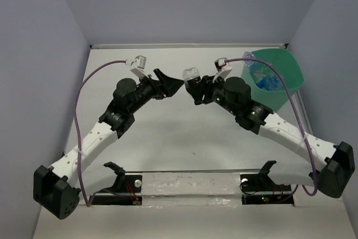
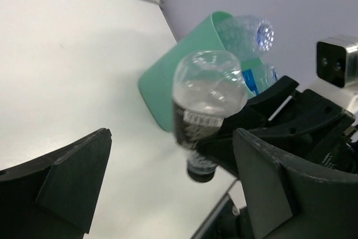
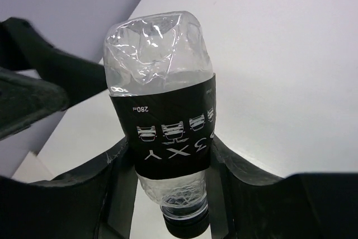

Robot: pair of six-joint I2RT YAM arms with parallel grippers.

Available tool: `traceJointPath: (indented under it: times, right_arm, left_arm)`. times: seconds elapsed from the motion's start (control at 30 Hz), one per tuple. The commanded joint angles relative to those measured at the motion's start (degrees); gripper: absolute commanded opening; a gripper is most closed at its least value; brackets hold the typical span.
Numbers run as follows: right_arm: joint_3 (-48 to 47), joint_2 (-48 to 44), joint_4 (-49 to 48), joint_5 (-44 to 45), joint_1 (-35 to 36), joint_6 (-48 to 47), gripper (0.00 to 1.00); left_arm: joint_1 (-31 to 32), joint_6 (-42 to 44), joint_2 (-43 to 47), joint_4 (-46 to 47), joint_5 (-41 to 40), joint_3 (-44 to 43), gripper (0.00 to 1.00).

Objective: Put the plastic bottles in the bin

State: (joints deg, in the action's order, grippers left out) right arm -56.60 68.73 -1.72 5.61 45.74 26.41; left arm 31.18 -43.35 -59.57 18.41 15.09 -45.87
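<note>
One bottle clamped right, left jaws empty

Open white table (image 1: 184, 138) lies all round both grippers. Grey walls close it at 9, 12 and 3 o'clock. The bin (image 1: 291, 76) sits at 2 o'clock by the right table edge, near the right arm.

The right gripper (image 1: 198, 89) pinches the black-label bottle (image 1: 192, 74) just past table centre toward 12 o'clock, cap end toward its wrist. The left gripper (image 1: 170, 82) is spread wide with nothing between its fingers, just beside the bottle at its 9 o'clock.

The bottle is thin clear plastic, crumpled, with a black wrap label and a dark cap. The bin is smooth teal plastic, tapered, with a rounded rim.

Only the right wrist view reads the white label print, "280ml". The left wrist view shows the binned bottles (image 2: 246, 34) poking over the rim, clear with blue labels.
</note>
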Motion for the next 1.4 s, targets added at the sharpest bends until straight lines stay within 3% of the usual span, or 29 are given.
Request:
traceJointPath:
  times: [0.0, 0.2, 0.4, 0.63, 0.77, 0.9, 1.0, 1.03, 1.1, 1.27, 1.37]
  right_arm:
    - [-8.7, -5.6, 4.5, 16.3, -1.2, -9.3, 0.24]
    - [-15.5, -10.4, 8.6, 31.8, -8.1, -18.2, 0.20]
    - [-17.8, -9.6, 10.4, 38.9, -24.3, -23.4, 0.20]
    - [-16.1, -5.3, 15.7, 34.0, -38.0, -19.5, 0.19]
    - [-16.3, -4.4, 19.1, 26.4, -43.8, -17.1, 0.20]
    - [-14.9, -4.3, 20.6, 24.3, -44.3, -16.2, 0.32]
    - [-13.2, -4.8, 21.3, 22.5, -44.9, -14.9, 0.51]
    - [-12.6, -5.0, 21.6, 22.0, -45.5, -14.7, 0.62]
    - [-12.7, -4.7, 22.6, 21.5, -45.5, -14.3, 0.70]
    - [-13.9, -5.4, 23.9, 23.7, -45.5, -13.8, 0.87]
    - [-15.8, -6.1, 24.8, 22.3, -45.5, -14.5, 0.91]
  left_arm:
    - [0.1, 12.3, 9.8, -12.1, -10.9, -7.8, 0.99]
    - [0.0, 23.7, 16.3, -22.1, -16.6, -10.0, 0.99]
    - [0.0, 25.8, 19.7, -21.1, -19.4, -3.0, 0.99]
    - [0.0, 27.6, 20.5, -21.2, -16.2, -2.4, 0.99]
    - [2.0, 28.4, 21.7, -22.0, -18.5, -2.7, 0.99]
    - [3.8, 28.9, 22.4, -22.1, -19.2, -2.7, 0.99]
    - [4.4, 29.0, 22.7, -22.3, -19.7, -2.8, 0.99]
    - [4.5, 29.0, 22.9, -22.3, -20.2, -2.8, 0.99]
    - [4.7, 29.1, 23.1, -22.4, -20.4, -2.8, 0.99]
    - [4.8, 29.0, 22.8, -22.4, -20.3, -2.7, 0.99]
    - [4.8, 29.0, 22.5, -22.4, -20.5, -2.7, 0.99]
